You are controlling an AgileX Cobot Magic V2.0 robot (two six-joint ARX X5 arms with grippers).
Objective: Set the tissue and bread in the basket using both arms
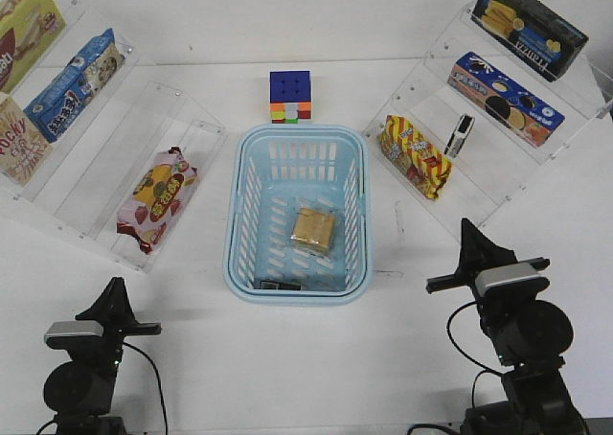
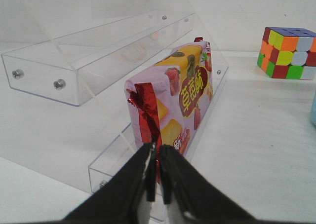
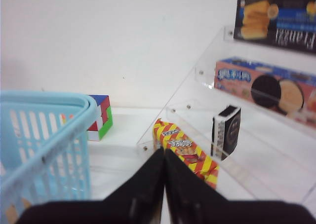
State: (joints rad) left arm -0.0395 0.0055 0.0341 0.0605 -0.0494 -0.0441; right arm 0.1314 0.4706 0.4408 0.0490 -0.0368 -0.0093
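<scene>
Bread, a squarish golden-tan piece in a crinkled clear wrapper, is seen lying flat on the slotted floor of the light blue basket at the middle of the desk. A black-and-white pocket pack, not taken to be the tissue, is stood upright on the lowest step of the clear stepped rack toward the desk's right edge, just beside a red-and-yellow striped snack bag. A dark flat thing is also seen against the basket's near wall; it is likely the tissue.

The left arm is parked near the front edge of the desk; the right arm is still reached forward, on its way back to rest. The left gripper is closed to a hairline gap and nothing is held; the right gripper is pressed fully together, also empty.

With the bread and the likely tissue already in the basket, the step in hand is judged to be the right arm's return to rest. The upright pack is best left untouched, since it is slim, smooth and easily toppled. The glossy rack lip and the neighbouring foil bag should be cleared.
</scene>
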